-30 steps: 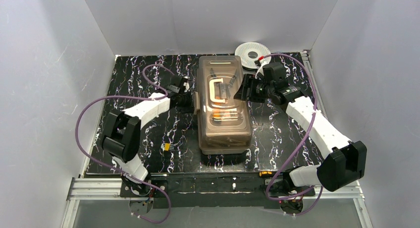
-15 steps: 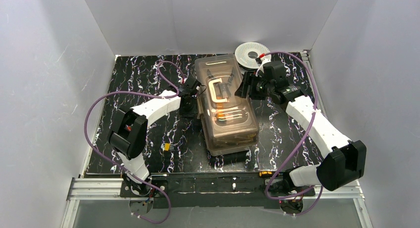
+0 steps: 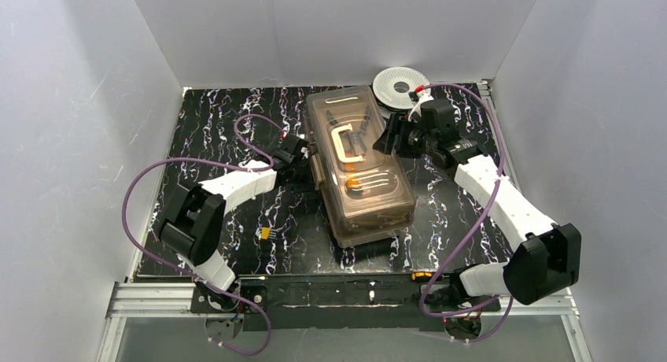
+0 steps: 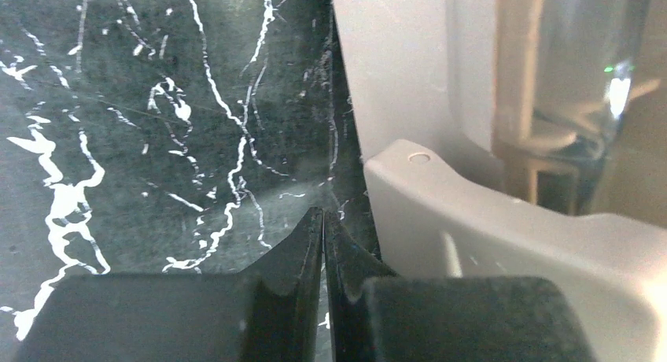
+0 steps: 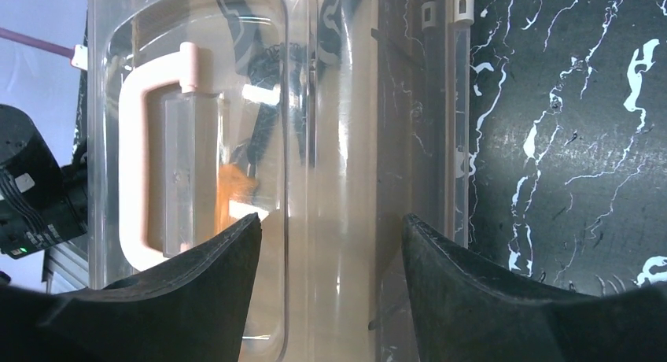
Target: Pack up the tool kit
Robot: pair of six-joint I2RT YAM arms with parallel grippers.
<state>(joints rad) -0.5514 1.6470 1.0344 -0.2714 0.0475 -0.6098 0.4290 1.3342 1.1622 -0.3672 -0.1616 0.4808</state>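
Note:
The smoky-brown translucent toolbox (image 3: 358, 164) lies on the black marbled table with its lid down, skewed so its near end points right. Its cream handle (image 3: 344, 139) and dim tool shapes show through the lid. My left gripper (image 3: 308, 154) is shut and empty, fingertips (image 4: 323, 220) down at the table beside the box's beige left-side latch (image 4: 503, 228). My right gripper (image 3: 387, 138) is open, at the box's right edge near its far end; in the right wrist view (image 5: 330, 228) its jaws stand wide over the lid's edge, with the handle (image 5: 145, 173) at left.
A round white spool (image 3: 400, 85) lies at the back right, just behind the right wrist. A small yellow-black object (image 3: 265, 234) lies on the table near the front left. White walls enclose the table (image 3: 220, 126) on three sides.
The toolbox has turned, its near end swinging right and its far end left. My left arm pushed in at the box's left side, then drew back a little. The right gripper barely moved.

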